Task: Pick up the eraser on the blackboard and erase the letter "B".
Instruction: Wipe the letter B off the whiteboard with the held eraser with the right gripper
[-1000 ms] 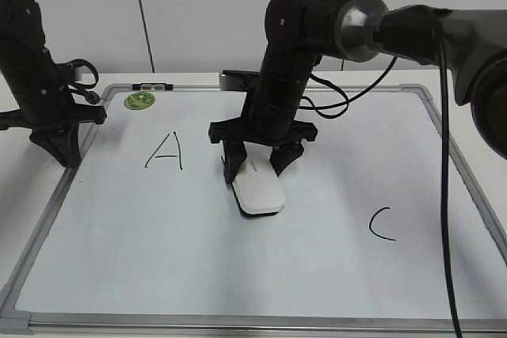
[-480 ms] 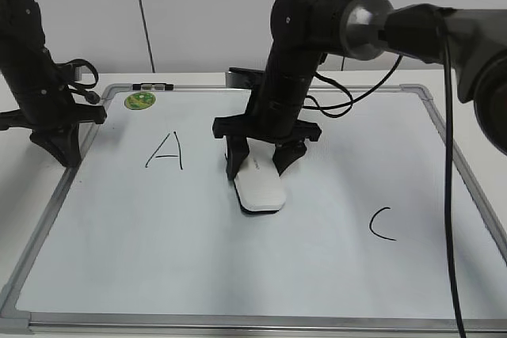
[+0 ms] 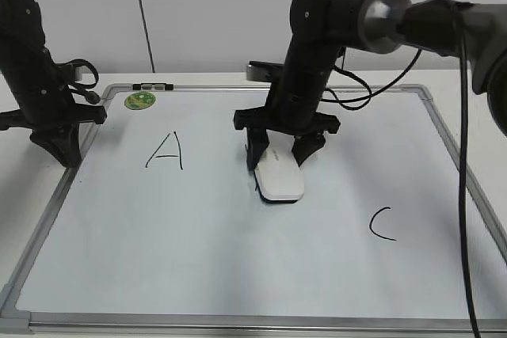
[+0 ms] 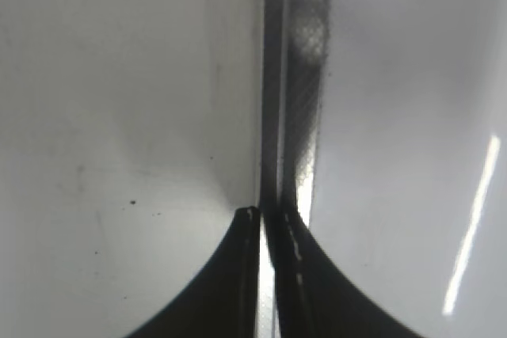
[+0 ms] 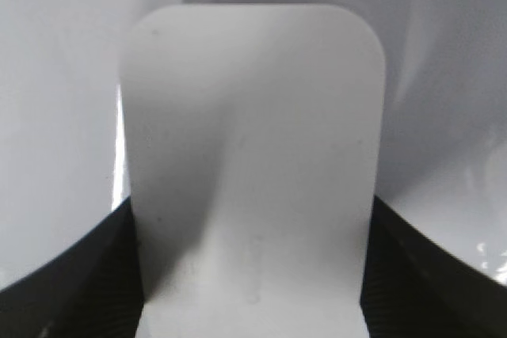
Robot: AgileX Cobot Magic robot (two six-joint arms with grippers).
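Observation:
The white eraser [image 3: 280, 180] lies flat on the blackboard [image 3: 198, 235], a white dry-erase board, near its middle. My right gripper [image 3: 282, 154] is shut on the eraser's far end and presses it on the board. In the right wrist view the eraser [image 5: 253, 164] fills the middle between the two black fingers. No letter "B" shows anywhere on the board. My left gripper [image 3: 62, 148] rests shut at the board's left frame [image 4: 305, 77], holding nothing.
A black "A" [image 3: 165, 151] is left of the eraser and a black "C" [image 3: 382, 224] to its lower right. A green round sticker [image 3: 139, 100] sits at the far left corner. The right arm's cables [image 3: 348, 100] hang over the board's right side.
My right gripper has slid the eraser to the right across the board's middle. The left arm has not moved.

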